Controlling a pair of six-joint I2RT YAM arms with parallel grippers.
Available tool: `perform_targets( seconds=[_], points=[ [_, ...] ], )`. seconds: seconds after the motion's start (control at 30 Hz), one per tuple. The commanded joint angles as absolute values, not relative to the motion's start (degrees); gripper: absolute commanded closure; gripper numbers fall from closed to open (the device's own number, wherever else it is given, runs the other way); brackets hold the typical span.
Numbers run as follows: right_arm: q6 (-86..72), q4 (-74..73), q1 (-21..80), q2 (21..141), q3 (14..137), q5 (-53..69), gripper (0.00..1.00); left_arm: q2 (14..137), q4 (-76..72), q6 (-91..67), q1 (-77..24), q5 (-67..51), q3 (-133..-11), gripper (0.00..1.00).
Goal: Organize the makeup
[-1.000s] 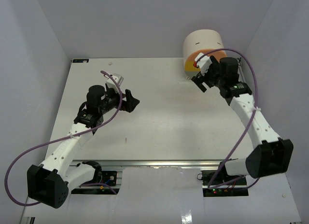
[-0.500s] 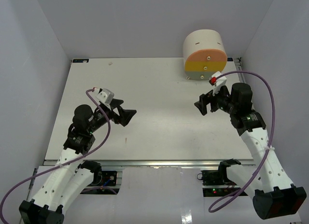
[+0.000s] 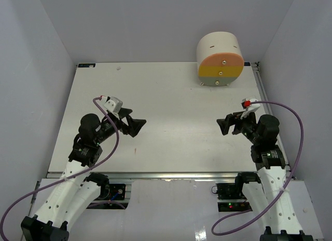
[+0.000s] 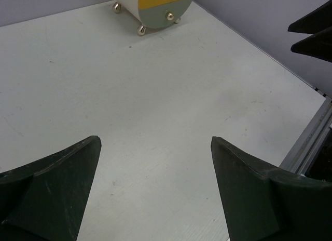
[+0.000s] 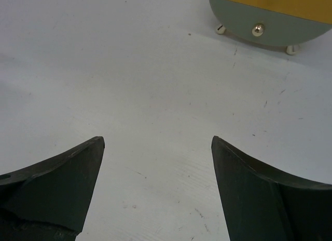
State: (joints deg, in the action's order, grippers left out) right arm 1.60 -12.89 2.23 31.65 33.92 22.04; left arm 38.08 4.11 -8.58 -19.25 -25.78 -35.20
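Top external: left black claw (image 3: 138,125) and right black claw (image 3: 223,126) gape apart, round cream drawer unit (image 3: 220,58) beyond the right.

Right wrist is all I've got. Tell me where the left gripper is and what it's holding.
Observer: The left gripper hovers over the left half of the table, jaws wide open, holding nothing.
Operator: Now find me the makeup.
Observer: None shows in any view. Only the drawer unit stands on the table, at the far right corner.
Operator: Describe the drawers I can't see.
Observer: Above the yellow drawer sits an orange drawer, and it looks shut.
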Motion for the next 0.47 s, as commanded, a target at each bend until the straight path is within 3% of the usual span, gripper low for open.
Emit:
perform_targets(
  seconds=[0.0, 0.43],
  points=[
    [-1.6, -8.1, 0.9, 29.2, 33.2, 22.2, 0.1, 38.0, 4.6, -8.2, -19.1, -25.9, -35.3, 0.02],
    [-1.6, -8.0, 0.7, 29.6, 32.0, 21.0, 0.1, 38.5, 4.7, -8.3, -19.1, -26.4, -35.3, 0.02]
  ],
)
